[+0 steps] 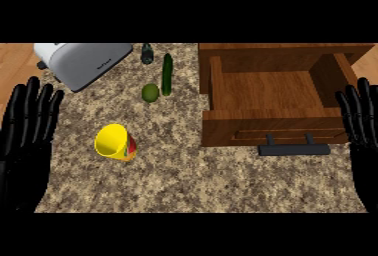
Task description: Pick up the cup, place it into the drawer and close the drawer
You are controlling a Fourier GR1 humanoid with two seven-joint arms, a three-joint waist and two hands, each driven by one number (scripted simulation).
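toaster [83,62], cucumber [167,74], lime [150,92] beyond cup [114,142]

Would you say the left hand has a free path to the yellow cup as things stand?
Probably yes. The left hand rests open at the left edge, and only bare counter lies between it and the cup; the lime and toaster sit farther back.

- You have a single view, taken from the robot's head and looking steeply down onto the counter [184,185].
- It faces forward: your two hands enter from the lower edge, the left hand [26,130] at the left side and the right hand [362,130] at the right.
- The far side of the counter, with the toaster [81,62] and the open drawer [273,95], lies along the top.
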